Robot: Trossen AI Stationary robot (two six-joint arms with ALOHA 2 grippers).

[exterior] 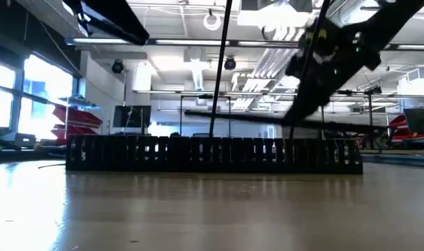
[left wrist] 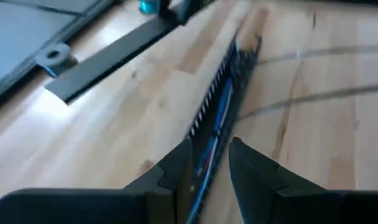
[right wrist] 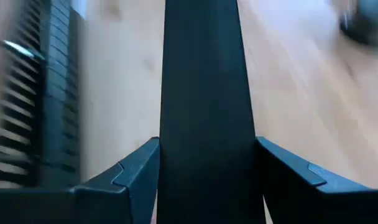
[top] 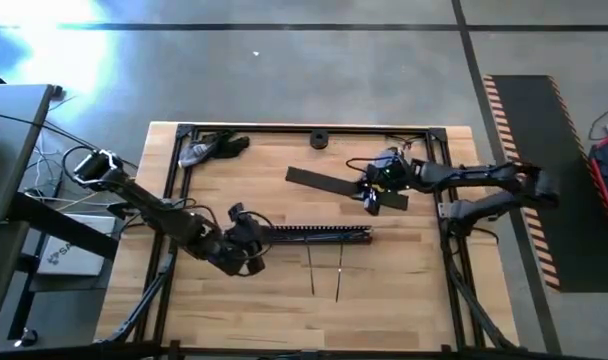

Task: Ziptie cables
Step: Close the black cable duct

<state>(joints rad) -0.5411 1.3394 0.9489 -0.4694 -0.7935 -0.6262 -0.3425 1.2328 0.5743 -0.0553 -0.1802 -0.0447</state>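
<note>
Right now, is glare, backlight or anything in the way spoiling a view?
High view: a glare patch on the grey floor, the wooden table evenly lit. Low view: windows and ceiling lights backlight the long black slotted plastic strip into a silhouette. Right wrist view: the flat black plastic strip in the right claw blocks the middle.

No legible text, label, brand, number or sign anywhere, except the letters "SA" on the white box beside the table.

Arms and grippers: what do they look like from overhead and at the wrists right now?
Both arms are dark, jointed links. The left arm has white wrapping near its base and loose cords beside it. The left gripper and right gripper each have two matte dark, angular, wedge-shaped fingers. Blue lights glow by the right gripper overhead.
</note>
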